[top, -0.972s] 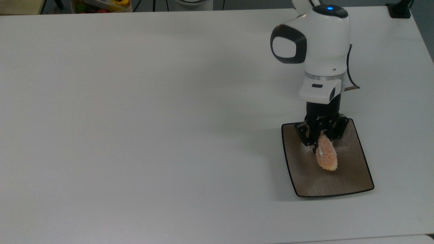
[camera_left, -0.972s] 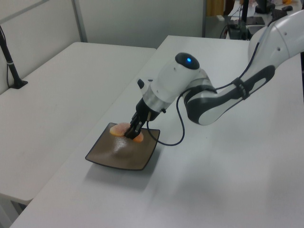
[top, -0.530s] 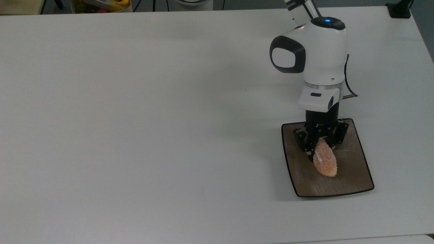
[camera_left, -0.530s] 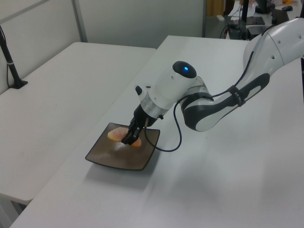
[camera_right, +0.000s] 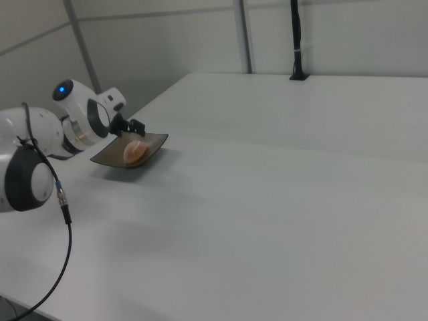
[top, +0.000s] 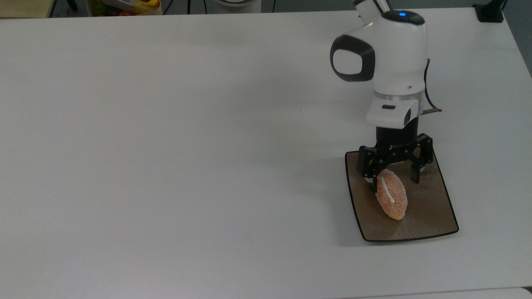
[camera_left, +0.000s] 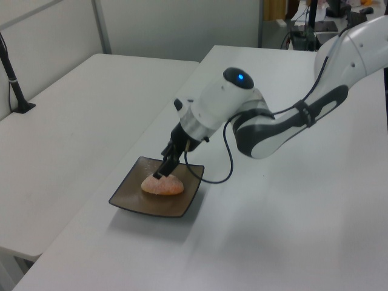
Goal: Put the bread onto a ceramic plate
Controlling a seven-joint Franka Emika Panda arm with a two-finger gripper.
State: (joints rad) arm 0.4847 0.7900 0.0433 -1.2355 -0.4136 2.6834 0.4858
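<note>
The bread, a small oval orange-pink roll with a white stripe, lies on the ceramic plate, a square glossy brown plate near the top view's right front table edge. My gripper is open just above the roll's far end, with a finger on either side and nothing between them. In the left view the gripper stands just over the bread on the plate. In the right view the bread rests on the plate below the gripper.
The white table stretches wide to the top view's left of the plate. A box of colourful items sits beyond the table's far edge. A black post stands on the neighbouring table. A black cable hangs from my wrist.
My gripper has opened and risen a little. The bread has dropped out of the fingers and now lies flat on the plate with its stripe up.
</note>
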